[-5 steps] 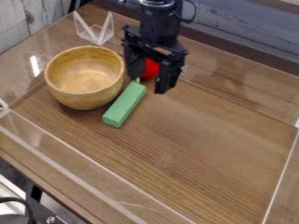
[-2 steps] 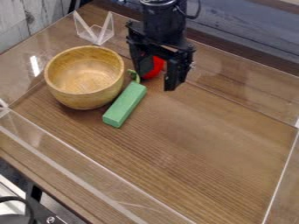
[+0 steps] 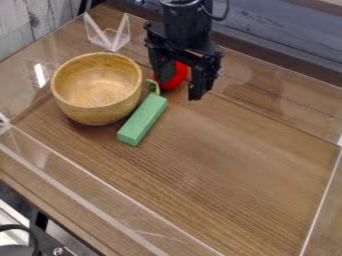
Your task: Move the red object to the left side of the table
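The red object (image 3: 171,73) is a small bright red rounded toy lying on the brown wood-grain table (image 3: 227,160), toward the back, just right of the wooden bowl. My black gripper (image 3: 175,80) points straight down over it, open, with one finger on each side of the toy. The gripper body hides the top part of the toy, and I cannot tell whether the fingers touch it.
A light wooden bowl (image 3: 96,87) stands at the left. A green rectangular block (image 3: 143,120) lies slanted in front of the gripper, close to the bowl. Low clear acrylic walls (image 3: 134,215) edge the table.
The gripper has turned slightly about its axis and edged back a little; its jaws remain wide. The red toy, bowl and green block have not moved.
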Controlling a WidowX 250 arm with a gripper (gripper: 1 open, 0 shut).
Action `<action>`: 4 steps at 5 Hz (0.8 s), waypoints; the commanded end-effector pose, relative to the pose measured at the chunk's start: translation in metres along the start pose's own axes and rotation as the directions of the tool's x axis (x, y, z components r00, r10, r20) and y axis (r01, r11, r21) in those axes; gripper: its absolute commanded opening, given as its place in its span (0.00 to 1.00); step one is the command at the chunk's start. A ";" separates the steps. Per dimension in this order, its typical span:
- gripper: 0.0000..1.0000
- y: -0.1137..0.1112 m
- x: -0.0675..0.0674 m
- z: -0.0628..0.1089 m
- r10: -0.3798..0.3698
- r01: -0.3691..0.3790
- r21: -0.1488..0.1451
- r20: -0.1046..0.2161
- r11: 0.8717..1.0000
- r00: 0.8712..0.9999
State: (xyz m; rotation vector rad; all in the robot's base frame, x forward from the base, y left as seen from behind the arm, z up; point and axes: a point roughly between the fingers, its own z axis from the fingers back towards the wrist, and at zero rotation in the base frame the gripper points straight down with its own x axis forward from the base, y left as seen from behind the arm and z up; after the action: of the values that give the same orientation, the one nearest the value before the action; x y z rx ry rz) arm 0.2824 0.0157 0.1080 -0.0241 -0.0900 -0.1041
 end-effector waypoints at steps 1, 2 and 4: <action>1.00 0.002 -0.001 0.005 0.000 0.000 0.007 0.014 1.000 1.000; 1.00 0.006 0.007 0.002 -0.003 0.003 0.009 0.027 1.000 1.000; 1.00 0.004 0.007 0.015 0.021 -0.021 0.000 0.050 1.000 0.999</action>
State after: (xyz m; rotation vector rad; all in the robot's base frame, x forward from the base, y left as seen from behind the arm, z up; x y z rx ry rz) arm 0.2863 0.0203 0.1105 -0.0316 -0.0930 -0.0792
